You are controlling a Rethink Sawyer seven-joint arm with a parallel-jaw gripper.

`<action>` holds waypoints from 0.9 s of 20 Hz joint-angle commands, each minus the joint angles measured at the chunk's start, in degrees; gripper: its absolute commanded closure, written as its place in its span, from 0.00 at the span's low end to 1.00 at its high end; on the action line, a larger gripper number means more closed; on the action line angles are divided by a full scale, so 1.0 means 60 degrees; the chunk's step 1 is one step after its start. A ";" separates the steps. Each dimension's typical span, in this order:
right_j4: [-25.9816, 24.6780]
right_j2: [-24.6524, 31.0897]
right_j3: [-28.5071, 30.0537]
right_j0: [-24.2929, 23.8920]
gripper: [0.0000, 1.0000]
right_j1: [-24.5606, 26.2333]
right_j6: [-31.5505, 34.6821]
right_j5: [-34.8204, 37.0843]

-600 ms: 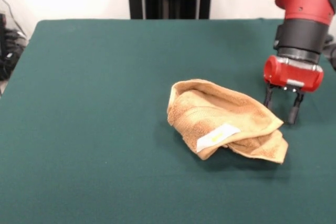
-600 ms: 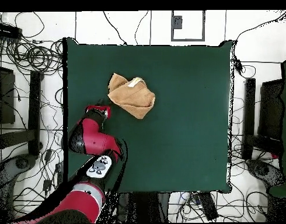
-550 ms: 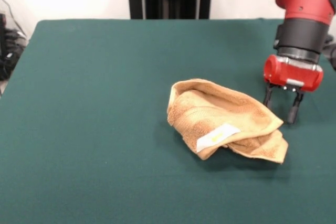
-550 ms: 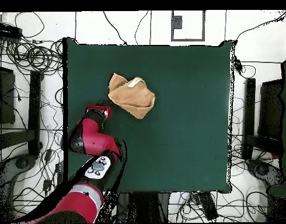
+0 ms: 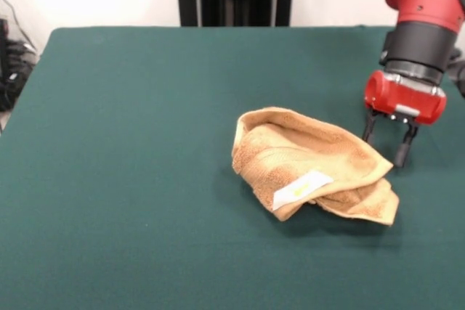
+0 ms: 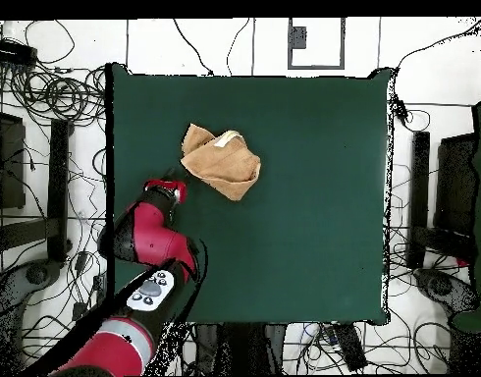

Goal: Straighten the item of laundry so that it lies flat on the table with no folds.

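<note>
Nearest to us in the front view lies bare green felt, and just beyond it the towel [image 5: 314, 165], a tan terry-cloth square bunched into a loose roll a little right of the middle of the table [image 5: 131, 150]. Its near fold carries a small white and yellow tag [image 5: 301, 189], and a doubled corner pokes out toward the right. From overhead the same towel [image 6: 221, 162] sits toward the table's left side, well clear of every edge.

We judge the cloth to be light, soft and limp: it should drape and drag, not slide as one piece, and the felt will likely grip it somewhat. No fragility to worry about. The best hold looks to us like an outer corner or a border edge of the top layer, such as the doubled corner at the right, so that a pull peels the fold open instead of hauling the whole bundle.

Just behind the towel's right end hangs the pincer [image 5: 383, 143], its two dark fingers spread apart and empty, the tips close above the felt beside the cloth.

Farther back the table runs clear to a pale wall, where a black column stands. Overhead, cables litter the floor around the table.
</note>
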 commanded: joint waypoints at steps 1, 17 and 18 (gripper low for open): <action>0.0713 0.0012 -0.0417 0.0167 0.00 0.0262 0.1471 0.0250; 0.0828 -0.0841 -0.0324 0.0394 0.00 0.0472 0.1202 0.0451; 0.0794 -0.0820 -0.0347 0.0385 0.00 0.0503 0.1238 0.0448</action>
